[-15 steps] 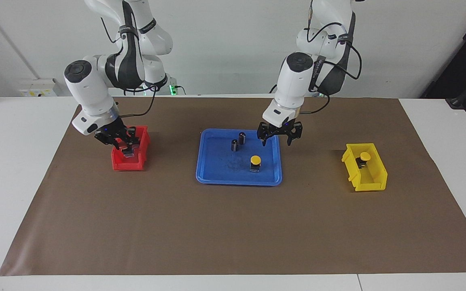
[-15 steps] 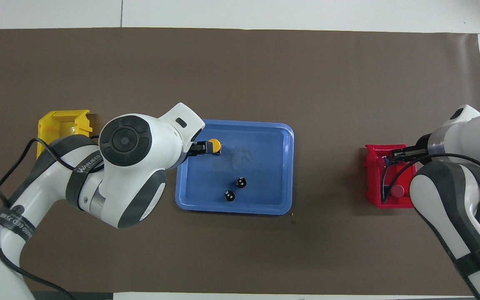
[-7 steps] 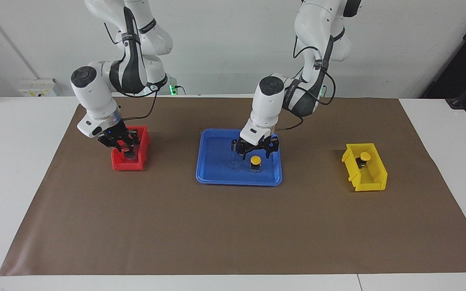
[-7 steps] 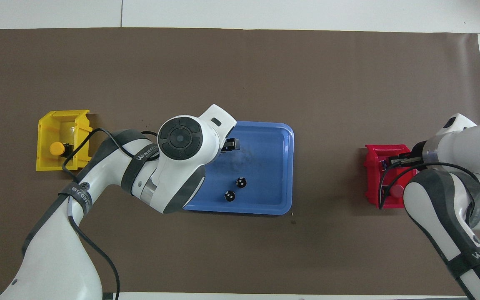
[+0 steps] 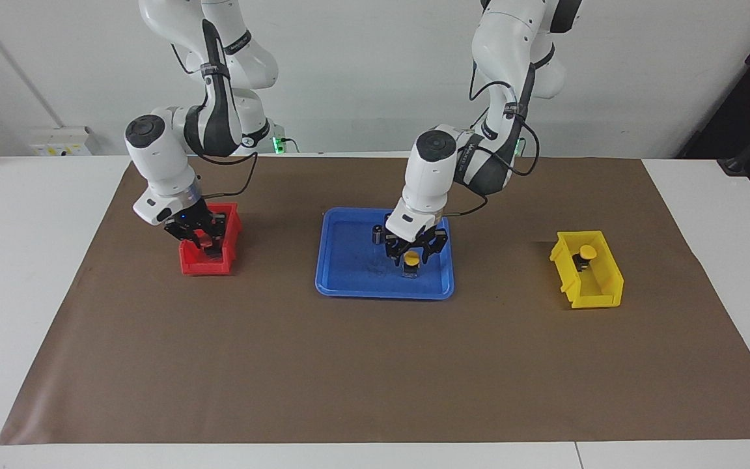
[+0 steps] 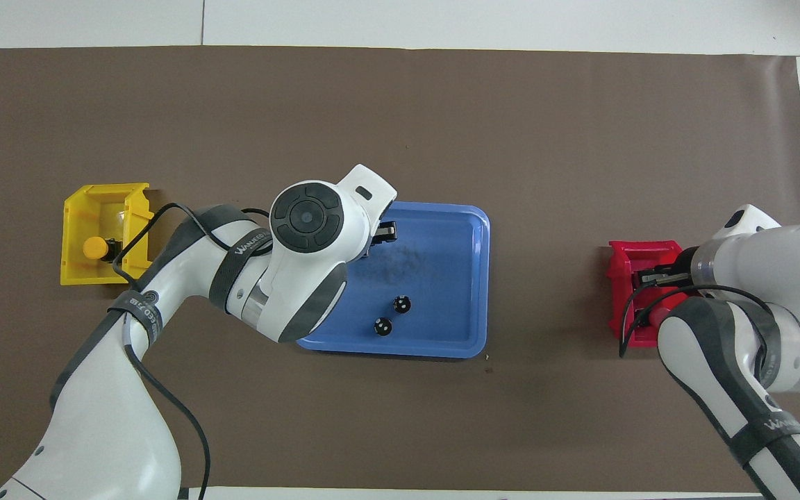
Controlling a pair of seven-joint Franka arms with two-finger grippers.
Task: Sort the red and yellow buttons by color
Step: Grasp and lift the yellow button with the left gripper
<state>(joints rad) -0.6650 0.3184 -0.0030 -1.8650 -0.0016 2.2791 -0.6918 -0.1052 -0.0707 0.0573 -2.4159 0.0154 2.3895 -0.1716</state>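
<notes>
Look first at the blue tray [image 5: 333, 273] in the middle of the frame. It holds one yellow button [image 5: 411, 260], its round yellow cap sitting on a dark blocky base, and two dark cylinders [image 6: 402, 303] lower in the overhead view. Your left gripper [image 5: 412, 253] is down over that button, its fingers spread on either side of the cap and not yet clenched.

At the right of the facing view, the yellow bin [image 5: 604, 296] holds a second yellow button [image 5: 586, 253], standing upright with the cap facing up.

At the left of the facing view, the red bin [image 5: 200, 266] has your right gripper [image 5: 208, 242] down inside it. You cannot tell whether that claw is released or clenched. A red cap [image 6: 659, 312] shows in the bin in the overhead view, partly hidden by the arm.
</notes>
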